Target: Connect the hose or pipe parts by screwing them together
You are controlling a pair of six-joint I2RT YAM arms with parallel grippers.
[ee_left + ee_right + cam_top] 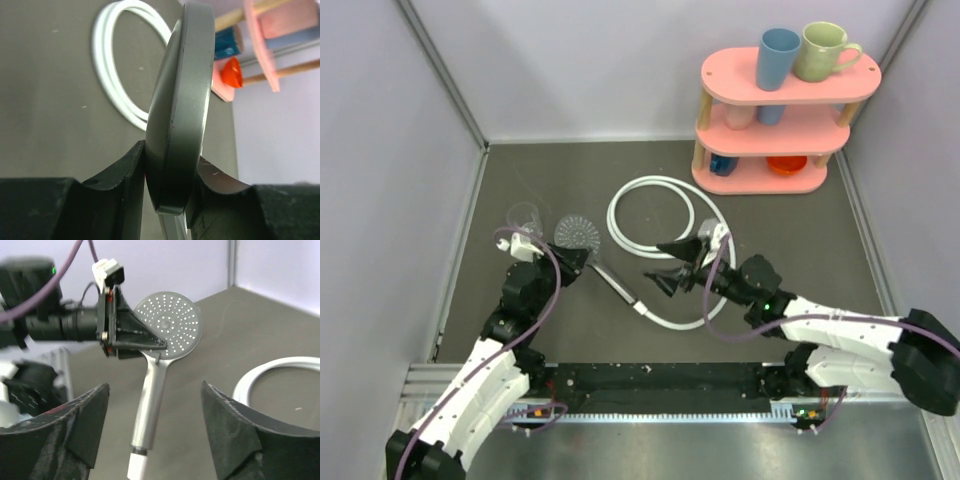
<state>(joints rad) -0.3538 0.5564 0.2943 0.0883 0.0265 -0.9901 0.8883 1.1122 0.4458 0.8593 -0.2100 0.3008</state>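
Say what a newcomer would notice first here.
The dark grey shower head stands out mid-table, the left gripper clamped on the edge of its round face. The right gripper stands open facing its handle, the white hose loops beyond, and a pink shelf of mugs fills the far right corner.

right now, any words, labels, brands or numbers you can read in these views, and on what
None readable in any view.
The shower head, white hose, mugs and pink shelf show no visible lettering or numbers.
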